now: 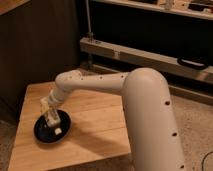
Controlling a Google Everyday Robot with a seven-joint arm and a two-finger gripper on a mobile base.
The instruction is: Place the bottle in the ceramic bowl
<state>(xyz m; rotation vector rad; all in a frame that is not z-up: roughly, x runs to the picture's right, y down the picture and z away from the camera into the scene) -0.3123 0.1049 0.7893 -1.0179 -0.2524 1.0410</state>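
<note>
Your robot's white arm [100,82] reaches from the bulky shoulder at 4 o'clock across a light wooden table [95,125] toward 9 o'clock, ending at the gripper [51,116], which hangs directly over the ceramic bowl [44,133]. The bowl, black and glossy, sits near the table's left edge at about 8 o'clock, well inside the near edge but with only a narrow band of bare wood between its rim and the left side. A pale, slim object, apparently the bottle [53,120], stands roughly upright at the gripper's tip with its lower end inside the bowl; you cannot tell whether it touches the bowl's floor. A small whitish patch shows inside the bowl at its right side, too blurred to identify. You cannot tell whether the claw is clamped on the bottle or parted from it.

Open room lies mostly to the right of the bowl: a broad stretch of bare planks runs toward 3 o'clock up to where the arm's shoulder covers the table. Toward 12 o'clock, wood continues to the far edge, beyond which a dark panel [40,45] rises at upper left. A long grey rail [135,57] crosses behind the table from 12 to 3 o'clock, with a thin upright pole [88,20] above its left end. Speckled floor [197,130] shows at the right
</note>
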